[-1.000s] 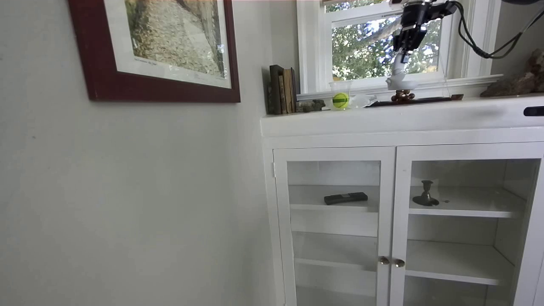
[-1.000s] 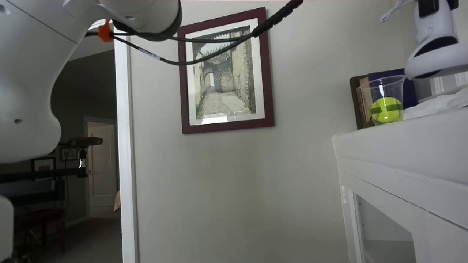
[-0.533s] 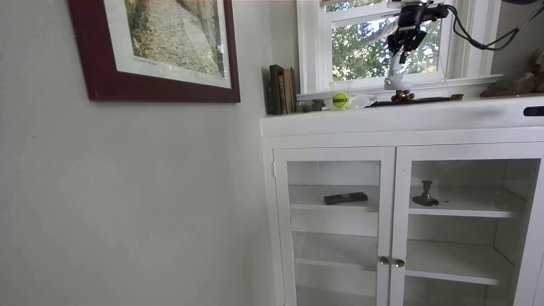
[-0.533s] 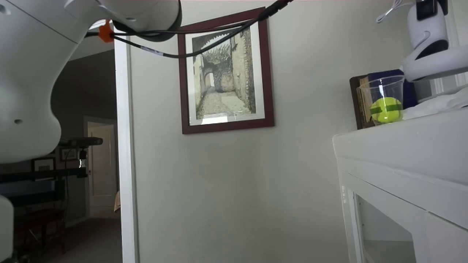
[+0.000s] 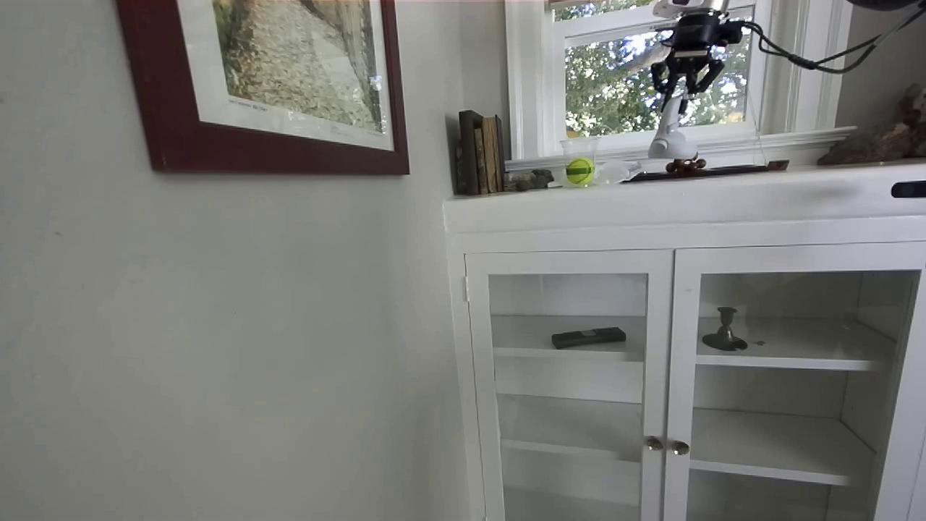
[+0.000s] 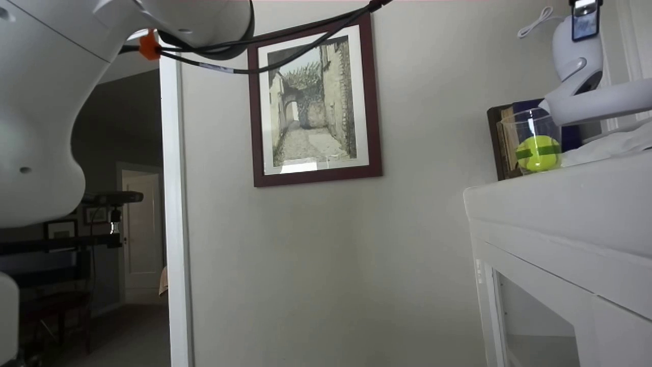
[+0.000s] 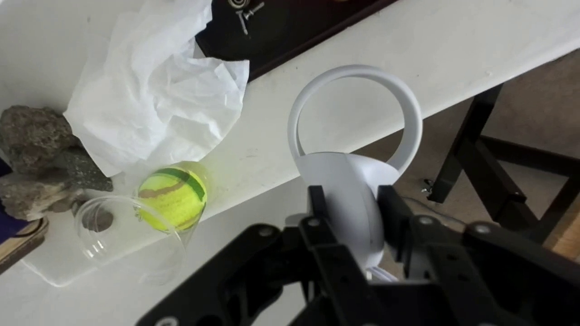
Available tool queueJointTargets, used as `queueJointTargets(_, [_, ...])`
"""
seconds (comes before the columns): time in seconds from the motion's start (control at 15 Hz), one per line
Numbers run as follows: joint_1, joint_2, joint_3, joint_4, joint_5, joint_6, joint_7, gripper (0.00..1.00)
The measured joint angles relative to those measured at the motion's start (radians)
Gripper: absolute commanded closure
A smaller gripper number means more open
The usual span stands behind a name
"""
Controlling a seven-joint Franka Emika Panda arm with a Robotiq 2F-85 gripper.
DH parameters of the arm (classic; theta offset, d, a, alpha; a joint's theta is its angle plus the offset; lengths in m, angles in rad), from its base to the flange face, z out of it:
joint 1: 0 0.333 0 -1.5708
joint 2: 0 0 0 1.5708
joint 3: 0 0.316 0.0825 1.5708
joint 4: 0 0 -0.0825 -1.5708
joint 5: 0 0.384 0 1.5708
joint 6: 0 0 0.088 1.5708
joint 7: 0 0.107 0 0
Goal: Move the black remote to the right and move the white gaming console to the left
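The white gaming console is a white controller with a ring (image 7: 335, 176). My gripper (image 7: 351, 206) has its two black fingers closed on either side of its handle in the wrist view. In an exterior view the gripper (image 5: 673, 100) holds the controller (image 5: 669, 137) in the air above the cabinet top, ring end down. In an exterior view the controller (image 6: 578, 56) hangs beside and above the clear cup. A black remote-like object (image 5: 588, 337) lies on a shelf behind glass. Another dark oblong object (image 5: 908, 189) is cut off at the right edge; I cannot tell which is the task's remote.
On the white cabinet top (image 5: 651, 202) stand a clear cup with a tennis ball (image 6: 538, 153), books (image 5: 481, 153), crumpled white paper (image 7: 158, 99), rocks (image 7: 36, 158) and a dark tray (image 7: 281, 31). A window (image 5: 615, 87) is behind.
My gripper has moved a little left in both exterior views, carrying the controller. The wrist has turned, and the controller's ring has tilted and come nearer the cup.
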Motion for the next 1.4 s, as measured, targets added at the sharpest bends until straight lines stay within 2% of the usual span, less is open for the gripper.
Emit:
queueJointTargets(0.87, [0.01,0.022,-0.008,0.0,-0.058,-0.074,-0.261,0.92])
queueJointTargets(1.4, [0.018,0.047,-0.012,0.0,-0.08,-0.04,-0.311,0.92])
